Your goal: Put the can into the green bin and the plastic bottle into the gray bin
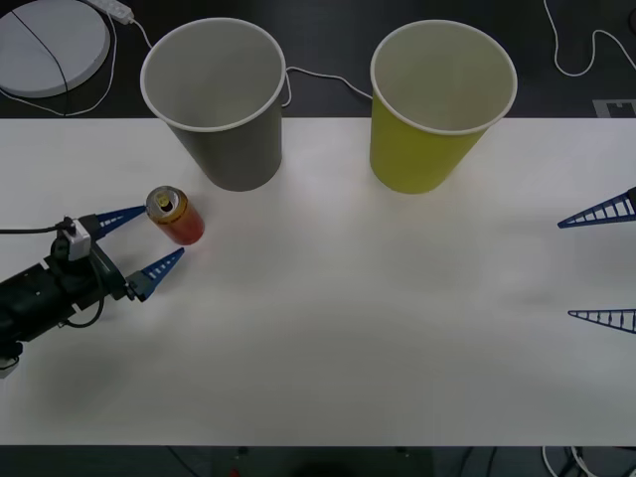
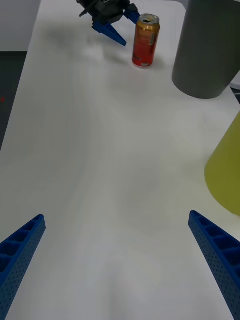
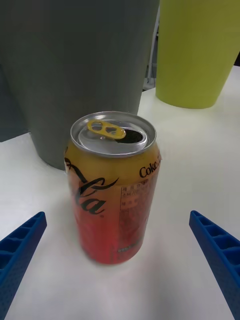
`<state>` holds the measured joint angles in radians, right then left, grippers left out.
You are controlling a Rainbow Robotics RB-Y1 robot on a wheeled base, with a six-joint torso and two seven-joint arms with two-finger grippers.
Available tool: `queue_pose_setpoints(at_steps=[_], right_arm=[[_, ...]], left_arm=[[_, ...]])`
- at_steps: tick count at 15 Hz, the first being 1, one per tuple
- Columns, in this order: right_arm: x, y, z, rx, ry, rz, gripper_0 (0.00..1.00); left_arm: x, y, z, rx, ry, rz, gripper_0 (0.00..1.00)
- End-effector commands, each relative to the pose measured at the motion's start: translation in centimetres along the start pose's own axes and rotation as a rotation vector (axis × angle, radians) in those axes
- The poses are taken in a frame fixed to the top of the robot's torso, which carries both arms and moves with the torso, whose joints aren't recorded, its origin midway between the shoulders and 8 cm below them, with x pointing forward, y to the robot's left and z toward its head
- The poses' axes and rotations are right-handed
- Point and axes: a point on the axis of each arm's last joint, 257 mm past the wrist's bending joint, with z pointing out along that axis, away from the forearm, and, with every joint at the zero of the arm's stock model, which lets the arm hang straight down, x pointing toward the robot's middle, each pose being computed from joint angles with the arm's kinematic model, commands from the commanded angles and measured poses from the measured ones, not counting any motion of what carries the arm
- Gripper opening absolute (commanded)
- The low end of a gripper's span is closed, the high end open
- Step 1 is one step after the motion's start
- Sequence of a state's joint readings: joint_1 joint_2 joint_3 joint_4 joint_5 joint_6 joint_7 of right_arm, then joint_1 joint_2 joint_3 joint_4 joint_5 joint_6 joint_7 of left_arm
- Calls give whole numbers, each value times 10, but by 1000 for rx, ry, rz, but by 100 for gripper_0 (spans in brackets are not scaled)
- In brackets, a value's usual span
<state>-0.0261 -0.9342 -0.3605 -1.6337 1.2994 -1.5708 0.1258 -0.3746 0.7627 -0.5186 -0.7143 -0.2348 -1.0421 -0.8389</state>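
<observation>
Front view shows you the can (image 1: 176, 216) standing upright on the white table (image 1: 348, 328), near its left side, just in front of the gray bin (image 1: 215, 99). In the left wrist view your can (image 3: 114, 187) is red at the base fading to orange, with a silver top, a gold pull tab and an opened mouth. Your left gripper (image 1: 142, 239) lies low over the table, its arm reaching in from the left edge, fingers spread wide with the can's base just ahead of the tips; neither finger touches it. Your right gripper (image 1: 602, 265) waits at the right edge, spread wide and holding nothing. The green bin (image 1: 438, 102) stands upright beside the gray bin, well apart from the can. Cables and a white round disc (image 1: 48, 45) lie on the dark surface behind the table.
</observation>
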Motion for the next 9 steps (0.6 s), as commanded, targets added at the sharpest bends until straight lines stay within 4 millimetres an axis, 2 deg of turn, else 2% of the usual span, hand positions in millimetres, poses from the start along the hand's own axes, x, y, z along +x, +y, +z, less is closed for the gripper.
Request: queue_pose_setpoints(at_steps=[1,9], right_arm=[[0,0,0,0,0,0,100],[0,0,0,0,0,0,100]], left_arm=[[-3,-1,16,0,-3,5,100],[-5,-6,59,2,0,11,100]])
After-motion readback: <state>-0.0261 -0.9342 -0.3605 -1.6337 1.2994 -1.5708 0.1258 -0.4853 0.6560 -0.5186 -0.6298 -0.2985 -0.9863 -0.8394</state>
